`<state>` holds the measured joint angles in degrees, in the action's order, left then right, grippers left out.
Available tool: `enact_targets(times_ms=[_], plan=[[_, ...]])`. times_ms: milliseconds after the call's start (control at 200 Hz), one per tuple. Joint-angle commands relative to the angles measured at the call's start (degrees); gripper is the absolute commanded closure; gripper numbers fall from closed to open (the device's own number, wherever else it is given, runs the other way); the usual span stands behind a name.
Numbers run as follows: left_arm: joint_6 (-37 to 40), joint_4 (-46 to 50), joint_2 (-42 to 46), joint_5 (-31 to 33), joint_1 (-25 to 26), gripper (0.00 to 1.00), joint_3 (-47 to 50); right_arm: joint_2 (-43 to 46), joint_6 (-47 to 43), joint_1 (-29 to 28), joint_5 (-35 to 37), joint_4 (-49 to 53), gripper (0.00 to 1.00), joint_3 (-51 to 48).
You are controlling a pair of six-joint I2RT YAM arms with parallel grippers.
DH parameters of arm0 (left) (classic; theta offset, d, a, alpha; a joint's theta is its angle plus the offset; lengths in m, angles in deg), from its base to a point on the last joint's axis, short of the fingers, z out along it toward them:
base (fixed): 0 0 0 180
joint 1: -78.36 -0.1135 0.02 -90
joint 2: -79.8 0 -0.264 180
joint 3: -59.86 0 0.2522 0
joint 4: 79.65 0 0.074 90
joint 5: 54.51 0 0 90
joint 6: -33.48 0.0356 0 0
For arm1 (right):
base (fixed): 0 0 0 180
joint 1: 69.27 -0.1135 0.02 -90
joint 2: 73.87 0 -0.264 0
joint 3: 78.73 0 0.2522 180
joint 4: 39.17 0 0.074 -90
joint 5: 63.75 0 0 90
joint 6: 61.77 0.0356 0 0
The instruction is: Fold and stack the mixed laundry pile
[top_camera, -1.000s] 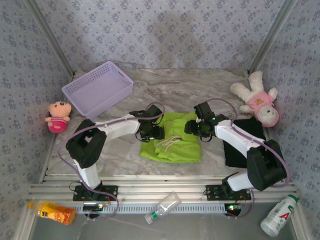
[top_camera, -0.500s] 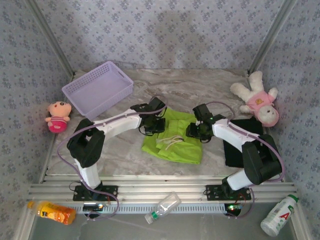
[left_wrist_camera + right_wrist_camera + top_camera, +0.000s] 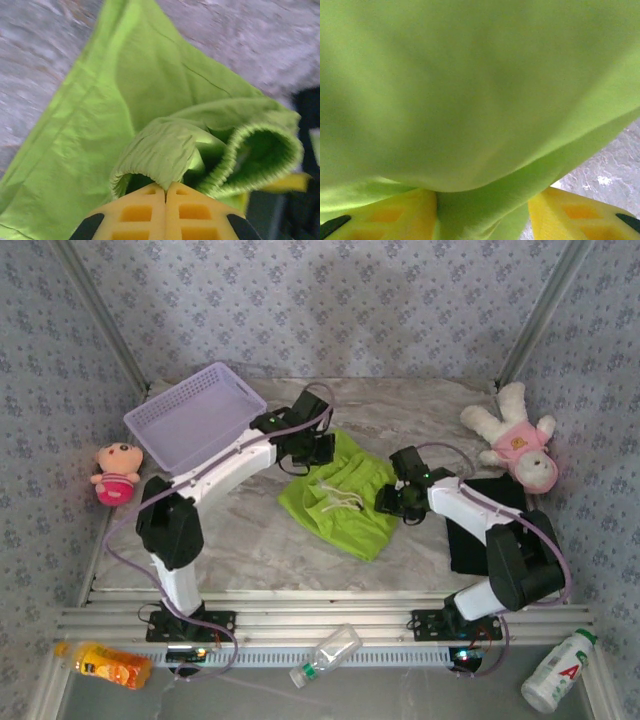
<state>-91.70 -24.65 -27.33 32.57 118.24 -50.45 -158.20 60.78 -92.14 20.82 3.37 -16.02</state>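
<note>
Left gripper (image 3: 166, 186) has its yellow fingers pressed together on the bunched elastic hem of the lime-green soft cloth garment (image 3: 345, 528), which lies mid-table between the arms. The right gripper (image 3: 482, 200) is open around a thick fold of the opposite edge. To do this step well, I judge, both grippers should pinch firmly and the edge be drawn taut and level, so the cloth lands flat with the white drawstring (image 3: 335, 502) tucked in.

Counted:
- Two garments: the green one and a black flat cloth garment (image 3: 462, 550) at the right.
- One lavender plastic basket (image 3: 175, 391).
- Two toys: a pink plush doll (image 3: 115, 475) and a white-and-pink plush animal (image 3: 515, 445).
- Three bottles: an orange bottle (image 3: 105, 665), a clear bottle (image 3: 325, 655) and a white bottle (image 3: 555, 670).
</note>
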Motion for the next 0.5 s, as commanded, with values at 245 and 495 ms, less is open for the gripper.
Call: enact_targets(times_ms=[245, 495], plan=[[7.2, 11.8, -14.8, 0.8, -2.5, 0.38, -17.7, 4.3, -1.5, -0.2, -3.6, -0.6, 0.35, 2.1], [6.9, 13.2, -4.2, 0.3, 0.2, 0.39, -12.5, 0.7, -8.4, 4.5, -2.1, 3.4, 0.37, 9.2]])
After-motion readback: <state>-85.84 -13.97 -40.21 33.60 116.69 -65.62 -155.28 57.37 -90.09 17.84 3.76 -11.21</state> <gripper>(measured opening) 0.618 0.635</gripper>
